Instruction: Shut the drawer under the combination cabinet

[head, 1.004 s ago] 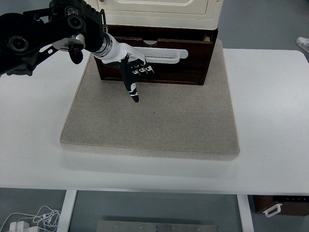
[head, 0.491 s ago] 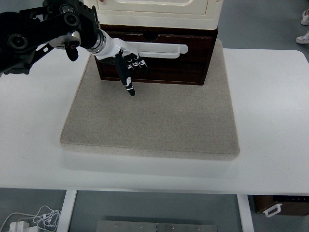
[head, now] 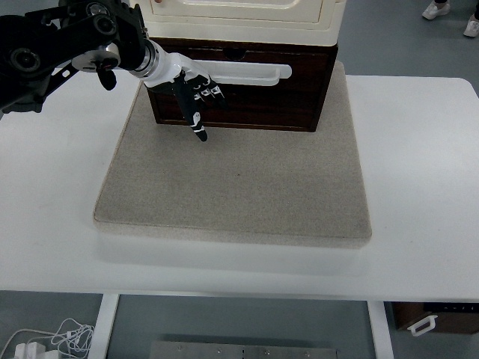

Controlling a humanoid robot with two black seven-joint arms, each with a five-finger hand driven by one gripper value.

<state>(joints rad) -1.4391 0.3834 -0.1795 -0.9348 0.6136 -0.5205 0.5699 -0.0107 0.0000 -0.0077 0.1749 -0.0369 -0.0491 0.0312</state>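
Head view of the closing push. The combination cabinet (head: 247,11), cream above and dark wood below, stands at the 12 o'clock end of a grey felt mat (head: 239,179) laid on the white table (head: 419,187). The drawer (head: 254,93) forms the dark lower section, its front carrying a long white handle (head: 254,72); from this height the front appears nearly level with the dark frame, so how much travel is left cannot be read with certainty. The left arm enters from 9 o'clock, and the left hand (head: 191,93) lies against the drawer front at the handle's 9 o'clock end. Its fingers (head: 208,91) are open, knuckles toward the wood, apparently pressing and not clasping; one digit (head: 196,123) hangs straight down toward 6 o'clock, its tip above the mat. Nothing is gripped. The right arm is out of view. Step in hand, as judged: the final seating of the drawer, pushed toward 12 o'clock. The next move calls for a short, steady push in that direction, kept square to the front so the drawer runs straight, followed by withdrawal of the hand toward 9 o'clock, clear of the handle. A person's shoes (head: 449,15) show at 1 o'clock.
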